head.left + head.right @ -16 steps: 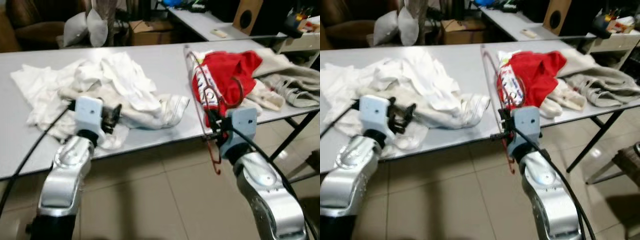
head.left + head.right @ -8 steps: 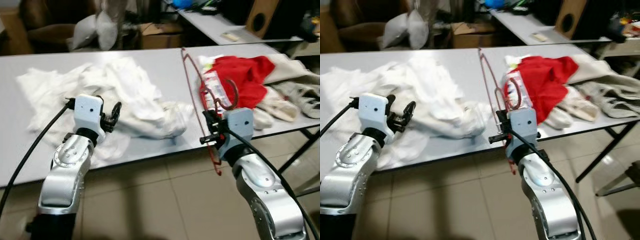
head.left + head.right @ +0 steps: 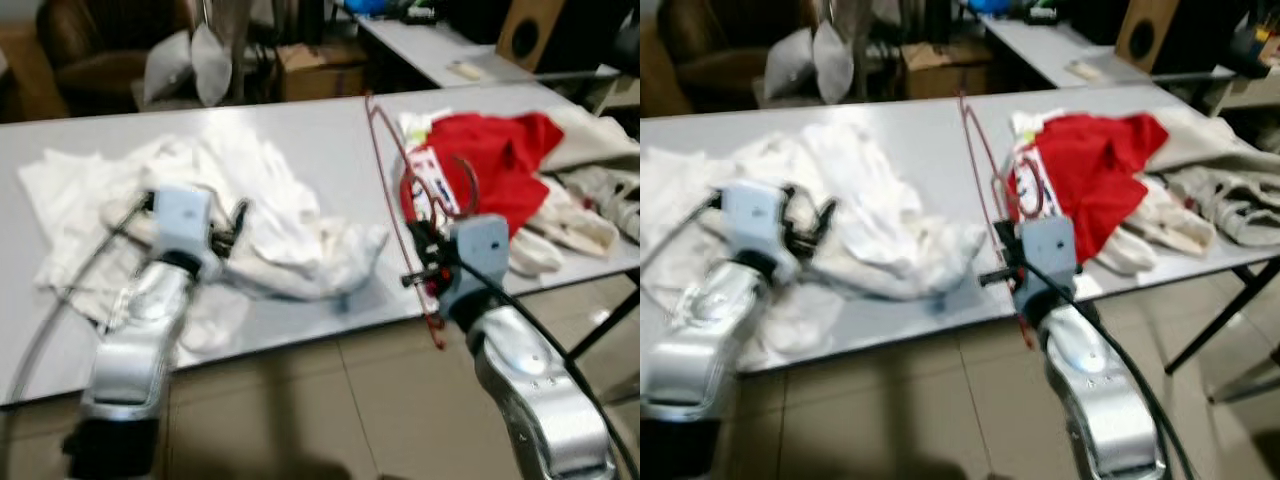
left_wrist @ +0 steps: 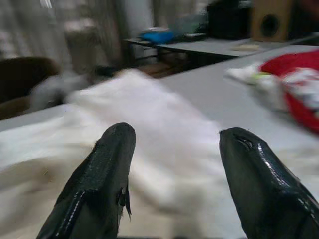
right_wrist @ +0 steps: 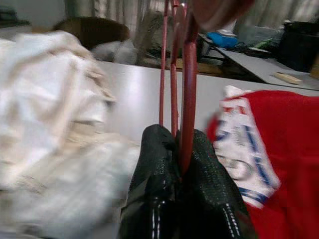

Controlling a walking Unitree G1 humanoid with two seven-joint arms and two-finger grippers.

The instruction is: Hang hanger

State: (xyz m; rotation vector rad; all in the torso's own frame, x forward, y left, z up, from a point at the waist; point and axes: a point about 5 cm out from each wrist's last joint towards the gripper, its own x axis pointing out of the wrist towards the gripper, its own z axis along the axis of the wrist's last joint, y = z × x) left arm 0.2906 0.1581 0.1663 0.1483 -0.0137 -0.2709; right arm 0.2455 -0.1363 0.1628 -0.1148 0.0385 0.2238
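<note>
Two end effectors sit in front of you at the near edge of the grey table [image 3: 300, 140]. Your right end effector [image 3: 425, 262] is clamped tight on a red wire hanger [image 3: 395, 190], which stands nearly upright: its lower end dips below the table edge, its long wire runs up and away over the tabletop, and its hook curls beside a red garment [image 3: 495, 160]. Your left end effector [image 3: 232, 225] hovers with its fingers [image 4: 107, 174] spread wide, holding nothing, over a heap of white clothes [image 3: 250, 200]. Further right, beige clothes [image 3: 1220, 190] lie past the red garment. Behind the table you can see a cardboard box [image 3: 320, 68], another table [image 3: 440, 60] and a speaker [image 3: 525, 30].
</note>
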